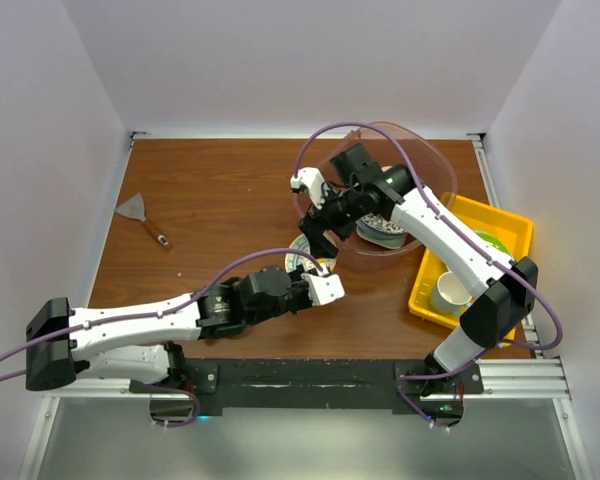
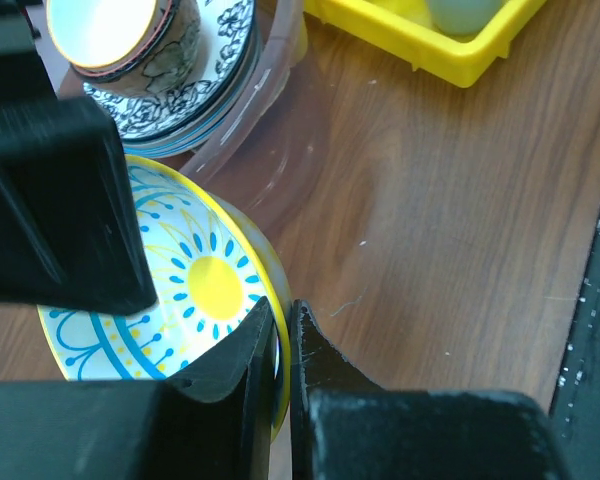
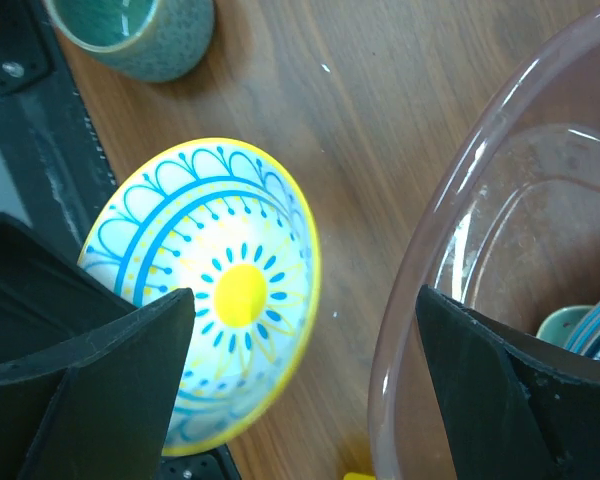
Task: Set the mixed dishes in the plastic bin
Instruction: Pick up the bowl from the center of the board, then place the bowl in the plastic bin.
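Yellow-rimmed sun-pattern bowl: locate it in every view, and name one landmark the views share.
Top external: bowl at mid-table, small, just left of the plastic bin.
Left wrist: lower left, its rim pinched by the left gripper.
Right wrist: centre-left, seen from above.
Shared landmark: the plastic bin's clear wall, beside the bowl in every view.

Yellow-teal patterned ceramic bowl (image 1: 302, 254) just before translucent pinkish plastic bin (image 1: 436, 160)
Stacked patterned plates (image 1: 385, 232) lie in the bin; flat yellow plastic tray (image 1: 508, 220) sits right of it.
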Controlling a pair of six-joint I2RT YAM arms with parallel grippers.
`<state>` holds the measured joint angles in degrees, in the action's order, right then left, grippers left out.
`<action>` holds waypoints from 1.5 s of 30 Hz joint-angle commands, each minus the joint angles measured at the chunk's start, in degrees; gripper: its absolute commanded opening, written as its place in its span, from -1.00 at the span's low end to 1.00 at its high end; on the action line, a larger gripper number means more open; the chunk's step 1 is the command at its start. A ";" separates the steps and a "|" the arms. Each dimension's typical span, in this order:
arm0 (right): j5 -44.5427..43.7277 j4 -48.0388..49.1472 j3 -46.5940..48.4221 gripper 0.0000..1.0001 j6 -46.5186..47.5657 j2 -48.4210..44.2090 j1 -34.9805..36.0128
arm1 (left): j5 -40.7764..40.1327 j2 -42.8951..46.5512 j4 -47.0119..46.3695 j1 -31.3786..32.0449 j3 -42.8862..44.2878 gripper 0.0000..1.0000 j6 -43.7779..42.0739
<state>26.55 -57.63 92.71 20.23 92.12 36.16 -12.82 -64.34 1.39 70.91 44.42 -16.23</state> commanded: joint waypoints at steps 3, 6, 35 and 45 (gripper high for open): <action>-15.46 0.14 2.83 0.62 -2.30 -0.18 3.65 | -7.04 -1.75 -2.62 0.36 5.23 -1.00 -2.05; -18.28 0.15 3.18 0.05 -1.77 -0.18 4.09 | -9.50 -2.54 -1.57 0.45 6.20 -1.00 -2.32; 7.90 22.19 -11.13 -1.00 -12.13 -18.37 -31.31 | -18.21 18.09 8.44 -4.37 -1.27 1.00 2.60; 4.57 39.86 -17.30 -1.00 -24.88 -16.02 -42.40 | -20.48 28.12 7.23 -16.42 -9.62 1.00 5.41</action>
<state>31.38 -29.67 75.02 1.96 74.91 -5.63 -30.48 -37.41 10.48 55.77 36.12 -13.19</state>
